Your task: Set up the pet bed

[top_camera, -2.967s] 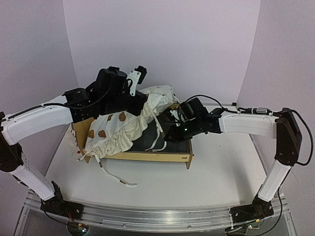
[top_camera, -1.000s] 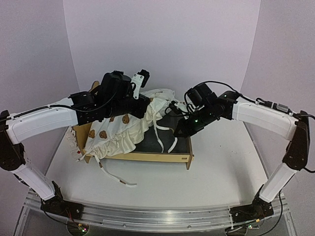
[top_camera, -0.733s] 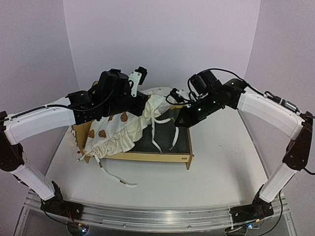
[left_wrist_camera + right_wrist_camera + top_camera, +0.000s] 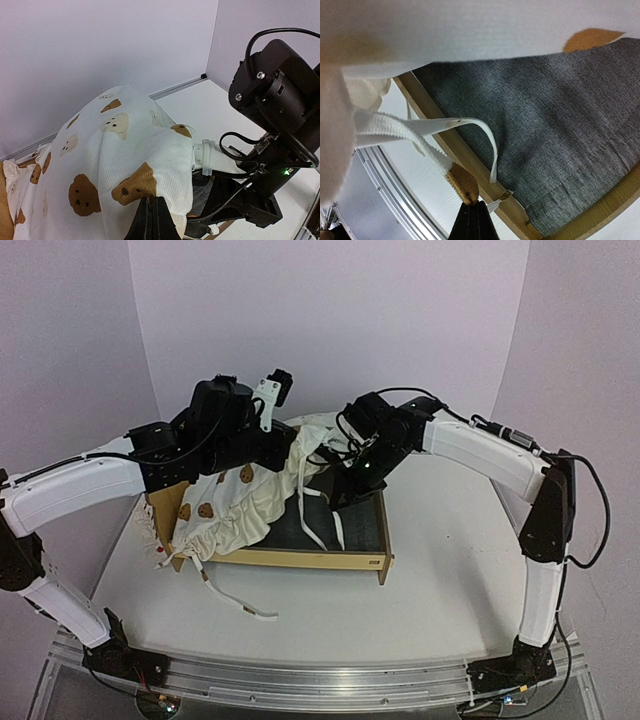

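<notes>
- top view: the right arm (image 4: 470, 450) has swung in from the bed's right side to over its middle, close to the left arm (image 4: 90, 485). the pet bed (image 4: 330, 559) sits mid-desk (image 4: 450, 580), with the cushion (image 4: 245, 505) heaped over its left half and the felt base (image 4: 360, 525) bare on the right.
- left wrist: the left tool (image 4: 152, 220) is pinched tight on raised cushion fabric.
- right wrist: the right tool (image 4: 472, 220) is closed, seemingly on a tie (image 4: 410, 131) end above the felt base. the cushion likely still needs spreading flat.
</notes>
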